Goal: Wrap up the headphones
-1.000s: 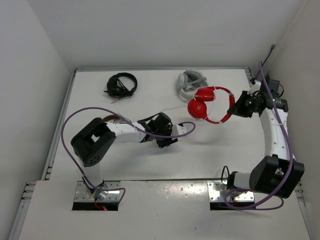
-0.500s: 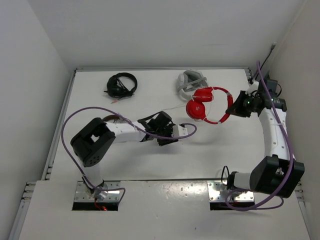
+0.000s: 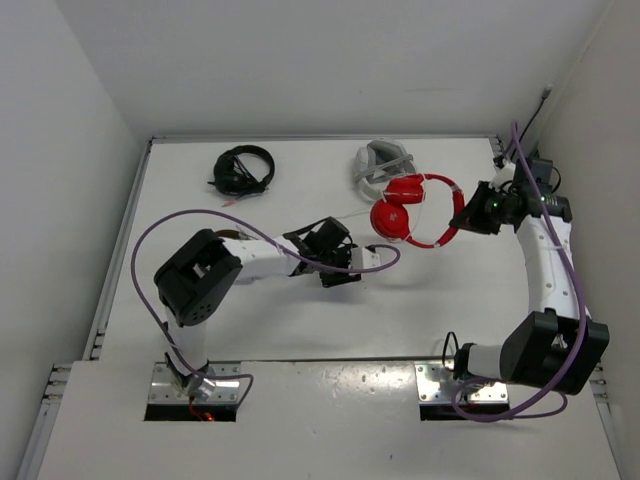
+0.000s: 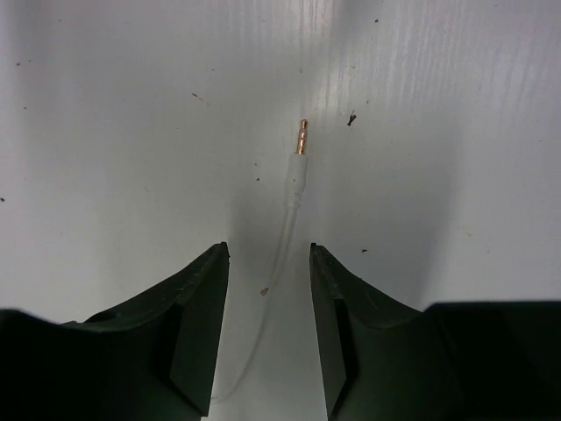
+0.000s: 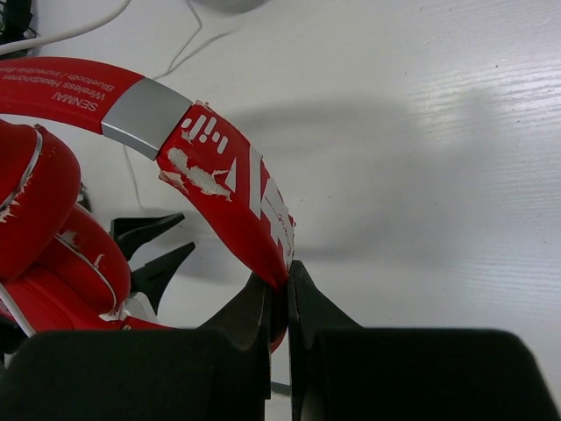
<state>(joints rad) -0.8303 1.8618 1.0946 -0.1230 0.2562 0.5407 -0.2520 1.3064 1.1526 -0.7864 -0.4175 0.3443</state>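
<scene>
**Headphones.** The red headphones (image 3: 415,205) are toward the far right of the counter (image 3: 300,330). The headband arches to the right and the two round earcups are folded together at its left end. In the right wrist view the headband (image 5: 223,171) shows a silver insert, small white print and patches of chipped paint. Whether the earcups rest on the counter or hang just above it, I cannot tell.

**Right jaws.** My right jaws are closed tight on the right-hand part of the headband, one finger on each face of the band. The right arm (image 3: 545,260) reaches up along the right edge of the counter to hold them there.

**Cable.** A thin white cable (image 4: 285,228) leaves the earcups and runs left and nearer. Its end lies flat on the counter, finishing in a white sleeve and a gold-coloured plug (image 4: 301,140).

**Left jaws.** My left jaws stand partly open and hold nothing. The cable passes through the gap between the two fingers and touches neither. The plug lies just beyond the fingertips. The left arm (image 3: 250,262) lies low across the middle of the counter, pointing right.

**Surroundings.** A grey-white headset (image 3: 380,160) sits just beyond the earcups, toward the far edge. A dark pair of headphones (image 3: 243,170) lies well apart at the far left.
</scene>
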